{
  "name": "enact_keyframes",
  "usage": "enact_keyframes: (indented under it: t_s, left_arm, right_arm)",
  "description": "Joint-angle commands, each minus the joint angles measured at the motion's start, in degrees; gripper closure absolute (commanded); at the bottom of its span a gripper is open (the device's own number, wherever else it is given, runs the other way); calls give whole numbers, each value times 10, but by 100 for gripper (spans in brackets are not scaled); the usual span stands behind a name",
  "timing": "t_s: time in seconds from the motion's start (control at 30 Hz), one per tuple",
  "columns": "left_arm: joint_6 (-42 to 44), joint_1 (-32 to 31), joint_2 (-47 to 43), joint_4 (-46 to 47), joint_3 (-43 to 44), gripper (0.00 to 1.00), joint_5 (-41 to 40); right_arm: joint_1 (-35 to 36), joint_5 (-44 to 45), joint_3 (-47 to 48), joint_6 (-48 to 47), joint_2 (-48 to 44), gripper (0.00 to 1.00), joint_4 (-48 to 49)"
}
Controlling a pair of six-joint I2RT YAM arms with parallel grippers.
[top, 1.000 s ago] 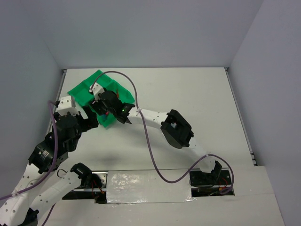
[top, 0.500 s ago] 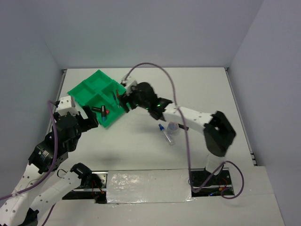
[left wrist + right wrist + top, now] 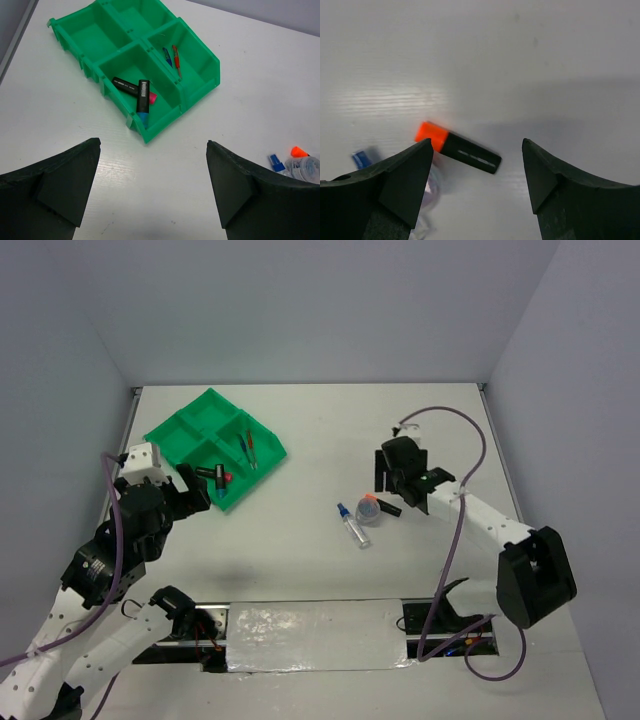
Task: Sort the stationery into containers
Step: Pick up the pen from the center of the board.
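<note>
The green four-compartment tray (image 3: 190, 425) sits at the far left; it also shows in the left wrist view (image 3: 200, 80). One compartment holds two black highlighters (image 3: 142, 95) with pink and blue ends. Another holds the red and blue pens (image 3: 171, 55). The orange-ended highlighter (image 3: 457, 148) lies on the table between my right gripper's open jaws, beside the clear tape roll (image 3: 368, 510) and the blue-capped tube (image 3: 352, 525). My right gripper (image 3: 400, 485) hovers open over the orange highlighter. My left gripper (image 3: 185, 490) is open and empty near the tray's near corner.
The white table (image 3: 400, 420) is walled on three sides. The right arm's purple cable (image 3: 465, 455) loops over the right side. Taped base plates (image 3: 310, 635) lie at the near edge.
My right arm has swung from over the tray across to the right, and now hovers over the orange highlighter. The tray's contents, hidden before, now show. The left arm has not moved.
</note>
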Motion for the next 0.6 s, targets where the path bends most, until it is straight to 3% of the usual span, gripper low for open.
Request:
enact_keyframes:
  t_s: [0.0, 0.13, 0.23, 0.37, 0.47, 0.57]
  left_arm:
    - [9, 5, 7, 26, -4, 1, 8]
    - [10, 7, 17, 23, -1, 1, 17]
    - [11, 7, 13, 26, -3, 1, 21]
    - [11, 7, 13, 29, -5, 1, 21]
    - [12, 7, 20, 29, -4, 1, 22]
    - [12, 8, 26, 25, -3, 1, 20]
  right_arm:
    - [-24, 83, -22, 111, -70, 21, -60]
    - [-24, 80, -87, 199, -125, 21, -48]
    - [-25, 58, -131, 188, -164, 21, 29]
    - [-30, -21, -196, 10, -203, 26, 164]
    - [-33, -32, -194, -63, -212, 26, 156]
    - [-44, -146, -158, -142, -186, 26, 117]
